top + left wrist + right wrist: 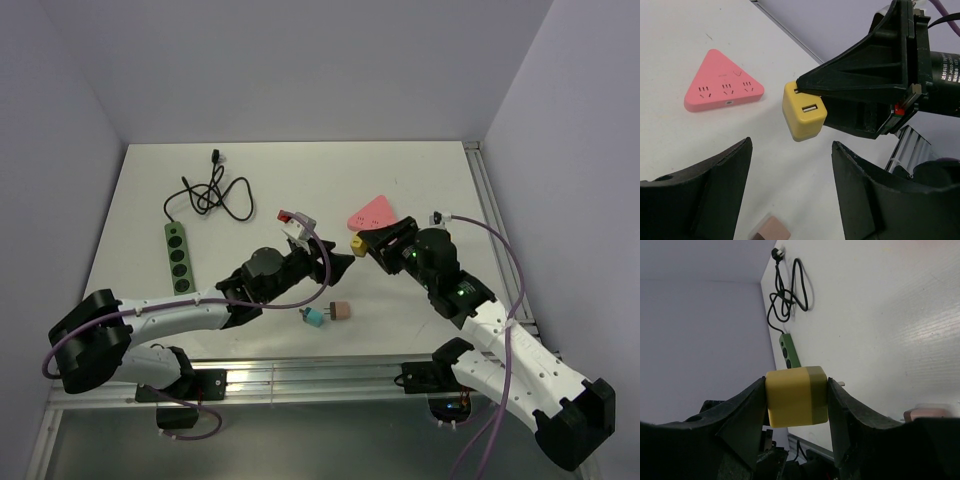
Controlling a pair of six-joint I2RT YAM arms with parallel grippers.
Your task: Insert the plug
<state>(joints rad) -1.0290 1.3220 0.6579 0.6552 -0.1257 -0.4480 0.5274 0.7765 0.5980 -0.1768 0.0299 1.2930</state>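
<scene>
The plug is a yellow cube (357, 241) with a USB port on one face (804, 111). My right gripper (796, 400) is shut on it and holds it in the air above the table, one finger on each side (795, 396). A pink triangular socket block (371, 212) lies flat on the table just behind it (722, 85). My left gripper (345, 265) stands open right in front of the plug. Its fingers are spread wide with nothing between them (790, 175), a short way from the yellow cube.
A green power strip (178, 256) with a coiled black cord (212, 192) lies at the left. A white and red piece is part of the left arm. A teal plug (315, 317) and a pink plug (341, 309) lie below the grippers.
</scene>
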